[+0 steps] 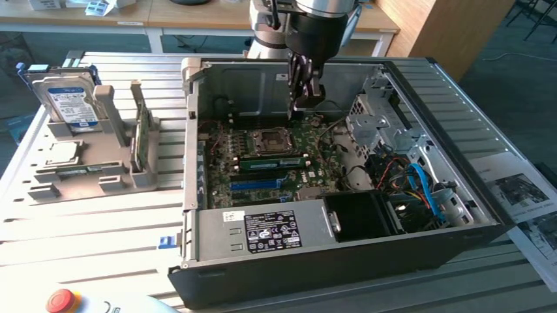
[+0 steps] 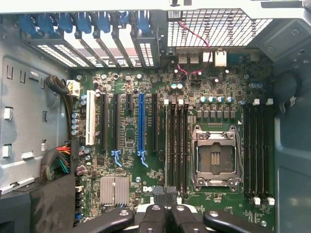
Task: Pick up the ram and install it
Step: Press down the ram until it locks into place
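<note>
Gripper (image 1: 306,105), fingers clenched on nothing, hovers over mobo (image 1: 324,155); ram (image 1: 270,162) appears to stand slotted beside CPU socket (image 1: 270,138). For good seating: push straight down, evenly, w/o tilt.

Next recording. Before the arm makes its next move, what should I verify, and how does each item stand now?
1. Hand shut: ok.
2. Hand holding nothing: ok.
3. Ram upright in a slot beside the socket: ok.
4. Ram fully seated: cannot tell.
5. Hand clear above the motherboard: ok.
6. Blue cables away from the ram: ok.
</note>
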You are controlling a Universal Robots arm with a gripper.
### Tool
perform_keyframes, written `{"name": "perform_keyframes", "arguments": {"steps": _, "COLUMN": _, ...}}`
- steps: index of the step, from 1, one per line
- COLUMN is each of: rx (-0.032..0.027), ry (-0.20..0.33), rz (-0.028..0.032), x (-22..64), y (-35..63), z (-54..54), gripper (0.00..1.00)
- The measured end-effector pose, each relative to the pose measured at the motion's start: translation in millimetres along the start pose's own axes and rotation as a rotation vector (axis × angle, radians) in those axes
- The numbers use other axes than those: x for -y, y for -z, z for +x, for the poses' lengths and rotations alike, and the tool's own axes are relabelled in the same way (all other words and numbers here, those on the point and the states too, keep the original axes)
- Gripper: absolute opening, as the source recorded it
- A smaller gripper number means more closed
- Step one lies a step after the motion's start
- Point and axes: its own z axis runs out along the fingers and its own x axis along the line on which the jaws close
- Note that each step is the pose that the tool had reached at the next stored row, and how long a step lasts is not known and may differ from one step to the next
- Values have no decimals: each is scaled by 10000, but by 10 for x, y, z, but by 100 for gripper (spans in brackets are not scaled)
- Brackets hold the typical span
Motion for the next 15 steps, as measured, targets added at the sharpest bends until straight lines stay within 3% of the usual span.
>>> {"name": "perform_keyframes", "arguments": {"steps": 12, "rx": 0, "ry": 0, "rz": 0, "x": 0, "y": 0, "z": 0, "gripper": 10}}
{"name": "perform_keyframes", "arguments": {"steps": 15, "rx": 23, "ry": 0, "rz": 21, "x": 0, "y": 2, "z": 0, "gripper": 10}}
